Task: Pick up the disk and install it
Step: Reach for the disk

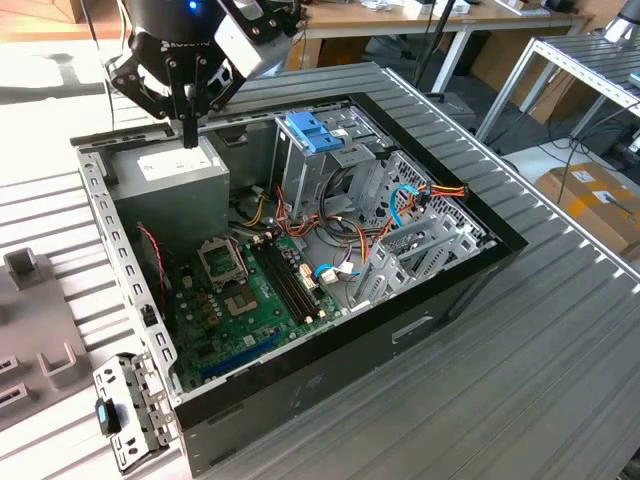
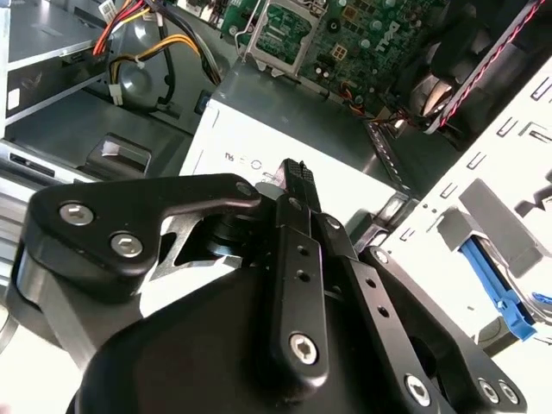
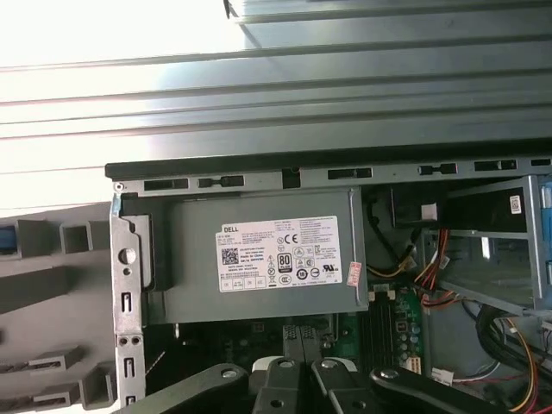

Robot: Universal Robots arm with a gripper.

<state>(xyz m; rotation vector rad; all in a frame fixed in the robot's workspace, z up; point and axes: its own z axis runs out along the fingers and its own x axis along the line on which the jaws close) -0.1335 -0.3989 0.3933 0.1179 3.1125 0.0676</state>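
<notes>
My gripper (image 1: 190, 130) hangs over the back corner of the open computer case (image 1: 480, 235), at the exterior view's left. Its black fingers are pressed together, shut, with nothing visible between them. The tips sit just above the grey boxy power supply (image 1: 175, 175) with its white sticker. In both wrist views the gripper (image 2: 297, 172) (image 3: 306, 345) points down at that power supply (image 2: 259, 138) (image 3: 259, 259). The disk is out of view.
Inside the case lie a green motherboard (image 1: 250, 290), cable bundles (image 1: 400, 205) and a metal drive cage topped by a bright blue bracket (image 1: 310, 130). Grey fixtures (image 1: 30, 270) and a loose metal plate (image 1: 125, 410) lie beside the case on the ribbed table (image 1: 560, 340).
</notes>
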